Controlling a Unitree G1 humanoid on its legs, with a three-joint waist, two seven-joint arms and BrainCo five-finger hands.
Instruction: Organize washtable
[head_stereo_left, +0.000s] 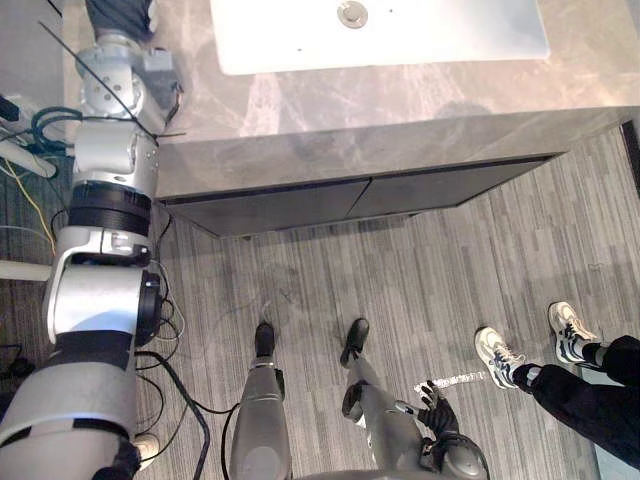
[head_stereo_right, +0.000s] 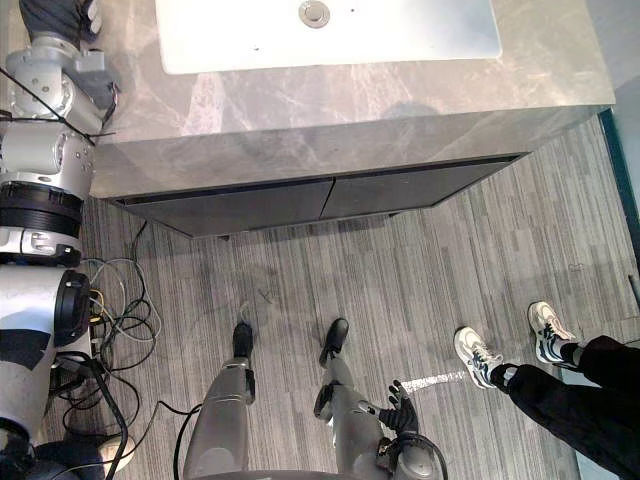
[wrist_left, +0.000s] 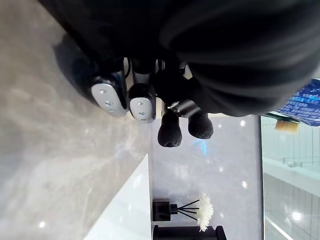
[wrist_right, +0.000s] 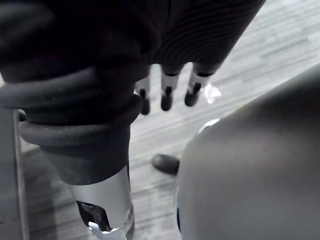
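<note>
1. Here, the washtable (head_stereo_left: 400, 100) is a polished slab of grey veined stone with square edges. A white rectangular basin (head_stereo_left: 450, 40) is sunk into it, with a round metal drain (head_stereo_left: 351, 13) near its far side.
2. Left hand (wrist_left: 141, 101): over the slab's left corner, fingers closed nearly shut.
3. Right hand (wrist_right: 167, 97): hangs low beside the leg, well apart from the slab. Its fingers are straight, point at the floor (head_stereo_left: 420, 290) and carry nothing.
4. Key relation: a small dark square pot (wrist_left: 162, 210) holds thin dark reeds tipped with white flower heads (wrist_left: 205, 215). It appears to stand upright by the basin's rim, ahead of the left fingertips and well apart from them.
   - Its long axis runs up from the slab.
   - The left hand is clearly the nearer, so any reach for the pot probably falls to that arm.
5. Judged handling: the pot looks rigid and compact, best taken round its body. The reeds are slender and carry their weight high, so a push could tip it on the glossy stone.
6. Below the slab are flat dark cabinet fronts (head_stereo_left: 300, 205). The floor is grey wood-grain plank, and a person in white shoes (head_stereo_left: 497, 355) stands at the robot's right.
</note>
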